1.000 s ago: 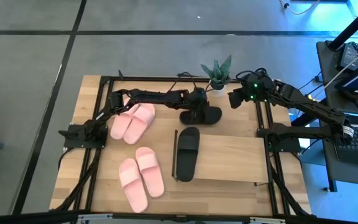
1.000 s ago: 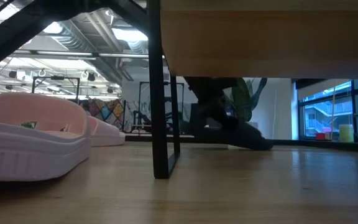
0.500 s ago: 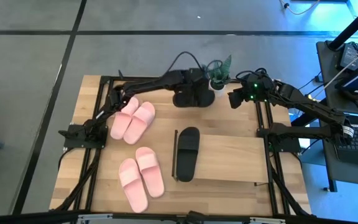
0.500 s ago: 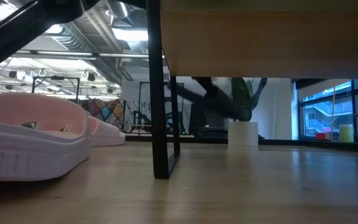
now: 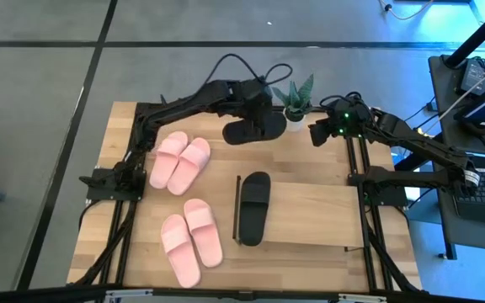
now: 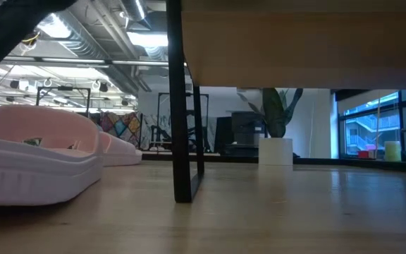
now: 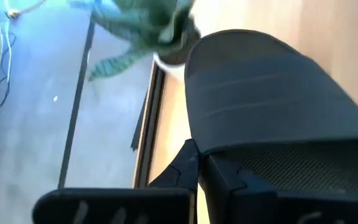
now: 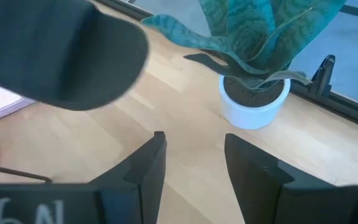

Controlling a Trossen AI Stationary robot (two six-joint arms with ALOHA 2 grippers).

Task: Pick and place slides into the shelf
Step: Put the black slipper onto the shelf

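Since the earlier frame, the left hand [image 5: 244, 105] has lifted the black slide [image 5: 253, 128] off the desk [image 5: 310, 257] and swung it toward the far edge, beside the potted plant [image 5: 295, 101]. It is clamped tight on the slide's rim. The right hand [image 5: 317, 135] waits half open near the far right corner. The shelf [image 5: 310, 210] carries the other black slide [image 5: 253, 206] at its left end. We judge the risks: an edge pinch on soft foam may slip mid-swing, and the dangling toe could clip the plant.
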